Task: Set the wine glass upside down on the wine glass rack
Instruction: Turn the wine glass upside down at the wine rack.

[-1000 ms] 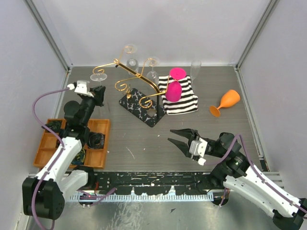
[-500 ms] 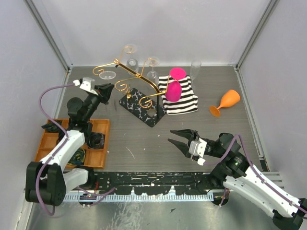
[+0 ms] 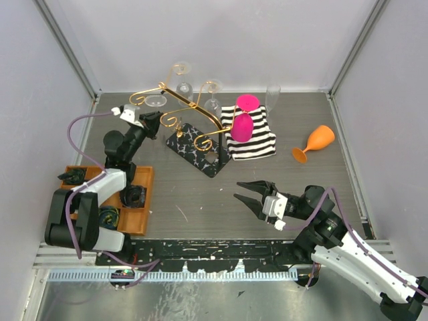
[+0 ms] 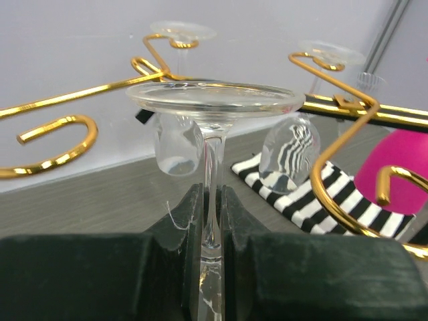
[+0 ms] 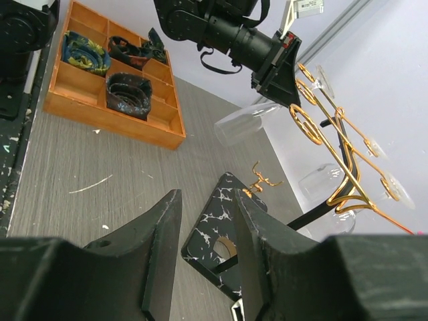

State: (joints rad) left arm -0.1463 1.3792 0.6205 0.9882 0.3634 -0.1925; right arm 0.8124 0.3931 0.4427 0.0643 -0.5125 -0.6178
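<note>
My left gripper (image 3: 150, 124) is shut on the stem of a clear wine glass (image 3: 155, 101) held upside down, foot up. In the left wrist view the stem stands between my fingers (image 4: 194, 207) and the round foot (image 4: 215, 98) sits level with the gold scroll hooks (image 4: 57, 142). The wine glass rack (image 3: 184, 107) has gold wire arms on a black marbled base (image 3: 195, 148). Two clear glasses (image 4: 176, 144) hang from it. My right gripper (image 3: 249, 195) is open and empty, in front of the base (image 5: 227, 231). The held glass's bowl (image 5: 246, 124) shows in the right wrist view.
A black-and-white striped cloth (image 3: 257, 137) right of the rack lies below a pink glass (image 3: 244, 124) that hangs upside down from the rack. An orange glass (image 3: 313, 145) lies on its side at the right. A clear glass (image 3: 273, 97) stands at the back. An orange compartment tray (image 3: 140, 200) sits at the left.
My left gripper has moved right and away with the clear glass, closer to the rack's left hooks. The right arm has not moved.
</note>
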